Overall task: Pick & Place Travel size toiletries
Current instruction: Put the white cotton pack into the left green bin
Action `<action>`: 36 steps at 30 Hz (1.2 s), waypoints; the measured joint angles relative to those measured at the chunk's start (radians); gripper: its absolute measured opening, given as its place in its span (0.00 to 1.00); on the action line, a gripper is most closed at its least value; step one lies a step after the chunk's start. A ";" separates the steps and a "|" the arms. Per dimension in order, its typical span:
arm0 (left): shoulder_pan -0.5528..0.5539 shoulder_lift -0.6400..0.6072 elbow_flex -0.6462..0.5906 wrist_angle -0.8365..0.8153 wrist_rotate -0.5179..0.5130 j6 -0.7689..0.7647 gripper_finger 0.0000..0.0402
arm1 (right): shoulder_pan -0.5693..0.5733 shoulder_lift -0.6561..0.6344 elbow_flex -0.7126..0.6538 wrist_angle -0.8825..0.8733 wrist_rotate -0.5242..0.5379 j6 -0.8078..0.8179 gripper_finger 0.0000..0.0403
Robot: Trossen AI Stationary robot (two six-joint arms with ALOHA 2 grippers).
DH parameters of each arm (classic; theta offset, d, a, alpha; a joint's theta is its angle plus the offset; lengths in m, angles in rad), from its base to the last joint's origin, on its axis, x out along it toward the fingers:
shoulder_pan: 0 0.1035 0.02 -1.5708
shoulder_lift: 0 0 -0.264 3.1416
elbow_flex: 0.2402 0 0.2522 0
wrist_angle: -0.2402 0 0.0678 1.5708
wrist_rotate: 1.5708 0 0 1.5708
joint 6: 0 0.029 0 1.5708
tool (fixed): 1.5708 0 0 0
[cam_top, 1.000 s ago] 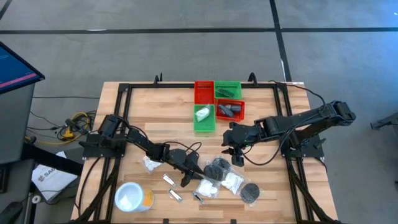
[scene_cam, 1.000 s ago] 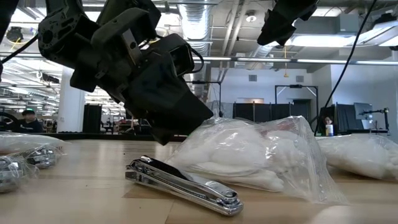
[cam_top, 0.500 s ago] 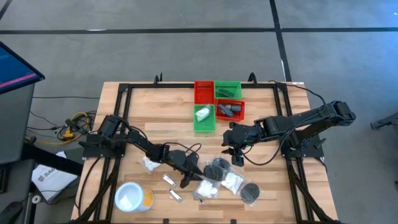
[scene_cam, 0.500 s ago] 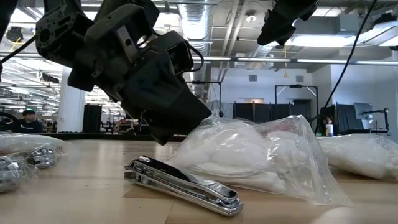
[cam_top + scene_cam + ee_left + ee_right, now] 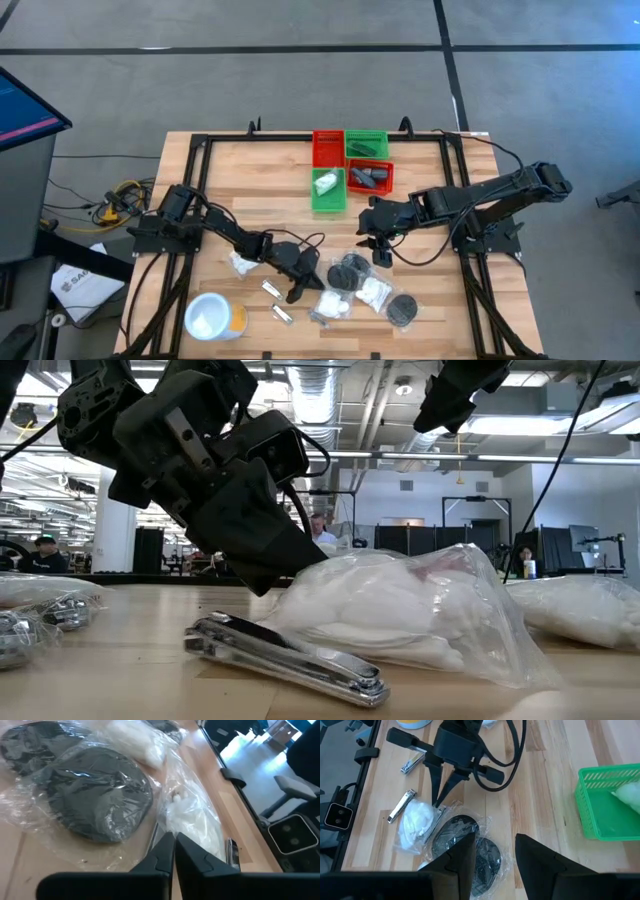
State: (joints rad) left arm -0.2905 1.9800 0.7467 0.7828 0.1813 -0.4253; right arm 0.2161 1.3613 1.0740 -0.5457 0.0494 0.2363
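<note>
My left gripper (image 5: pixel 299 290) is low over the table's near middle, shut at the clear wrap of a white packet (image 5: pixel 330 306), which lies on the wood and also shows in the low view (image 5: pixel 400 610). A silver nail clipper (image 5: pixel 285 650) lies against that packet. Three black discs in clear wrap (image 5: pixel 350 270) (image 5: pixel 403 308) and two more white packets (image 5: pixel 375 292) (image 5: pixel 243 263) lie around it. My right gripper (image 5: pixel 381 250) is open and empty, held above the discs. My left gripper has its shut fingertips (image 5: pixel 172 840) at the clear wrap's edge (image 5: pixel 167 822) on the packet's side toward the table's left. The fingers slant down from the table's far left. The packet rests on the table. Whether the wrap is pinched between the tips does not show plainly.
Red and green bins (image 5: pixel 350 165) stand at the far middle, holding dark grey bottles (image 5: pixel 368 177) and a white packet (image 5: pixel 325 183). A white round tub (image 5: pixel 210 316) stands at the near left. Two silver clippers (image 5: pixel 270 290) (image 5: pixel 283 314) lie beside my left gripper.
My left gripper has drawn back slightly toward the table's left. The white packet's wrap has stretched after it, and the nail clipper beside the packet has slid and turned a little the same way. My right gripper has kept still.
</note>
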 joint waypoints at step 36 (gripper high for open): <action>0.101 -0.383 0.000 -0.325 -0.162 0.243 0.00 | 0.000 0.000 0.000 0.007 0.000 0.000 0.32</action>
State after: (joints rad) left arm -0.1890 1.5967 0.7464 0.4576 0.0190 -0.1826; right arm 0.2161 1.3613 1.0739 -0.5386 0.0494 0.2363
